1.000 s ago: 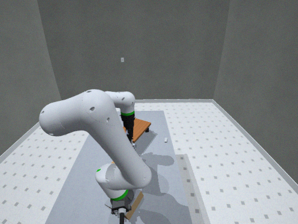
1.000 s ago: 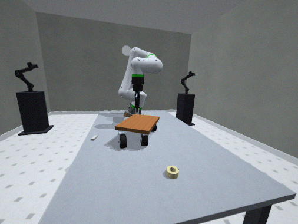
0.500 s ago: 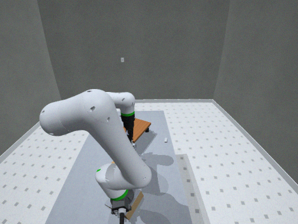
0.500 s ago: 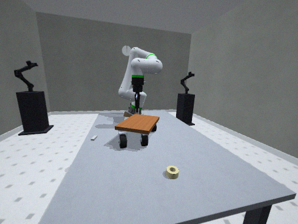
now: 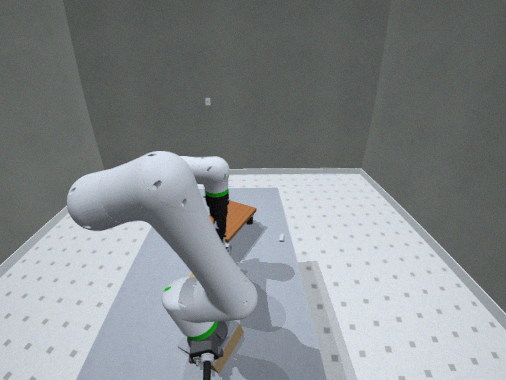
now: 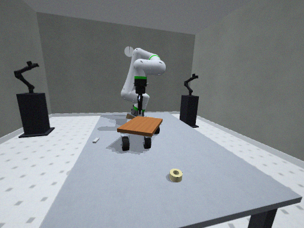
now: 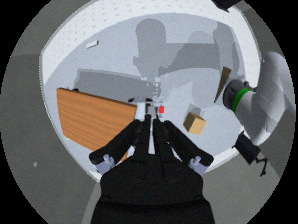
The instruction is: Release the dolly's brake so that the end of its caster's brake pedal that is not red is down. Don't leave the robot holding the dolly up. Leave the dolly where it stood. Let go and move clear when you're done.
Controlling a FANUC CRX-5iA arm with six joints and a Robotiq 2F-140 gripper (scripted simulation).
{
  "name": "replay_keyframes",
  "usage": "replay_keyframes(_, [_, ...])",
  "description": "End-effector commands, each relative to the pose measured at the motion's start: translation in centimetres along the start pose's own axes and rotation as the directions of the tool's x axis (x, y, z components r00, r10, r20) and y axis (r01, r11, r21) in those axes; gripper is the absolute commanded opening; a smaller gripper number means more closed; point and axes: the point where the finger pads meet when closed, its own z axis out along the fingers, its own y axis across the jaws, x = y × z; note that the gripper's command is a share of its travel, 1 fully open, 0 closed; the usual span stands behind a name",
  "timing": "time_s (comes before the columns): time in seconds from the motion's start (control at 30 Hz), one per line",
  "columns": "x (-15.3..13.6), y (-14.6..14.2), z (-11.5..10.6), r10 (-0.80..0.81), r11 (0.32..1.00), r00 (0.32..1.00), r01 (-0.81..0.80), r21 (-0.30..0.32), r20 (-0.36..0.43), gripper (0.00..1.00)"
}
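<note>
One dolly (image 6: 140,125), one tape roll (image 6: 175,175), one small white block (image 6: 95,140), two black pedestals (image 6: 33,113), one bench (image 6: 192,168).

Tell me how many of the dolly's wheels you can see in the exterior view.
3. Two are at the dolly's near end, one left and one right; a third peeks out farther back on the right. A fourth is probably hidden under the deck.

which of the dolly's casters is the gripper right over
The far-side caster with the red brake pedal, under the dolly edge nearest the arm; the shut gripper hangs directly above it.
</note>
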Motion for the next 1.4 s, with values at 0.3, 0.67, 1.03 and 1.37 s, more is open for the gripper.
replay_keyframes(0.3, [0.00, -0.02, -0.02, 0.000, 1.000, 1.000, 0.000, 0.000, 0.000, 0.00])
replay_keyframes(0.67, [0.00, -0.02, 0.01, 0.000, 1.000, 1.000, 0.000, 0.000, 0.000, 0.00])
replay_keyframes(1.03, [0.00, -0.02, 0.39, 0.000, 1.000, 1.000, 0.000, 0.000, 0.000, 0.00])
replay_keyframes(1.37, [0.00, -0.02, 0.68, 0.000, 1.000, 1.000, 0.000, 0.000, 0.000, 0.00])
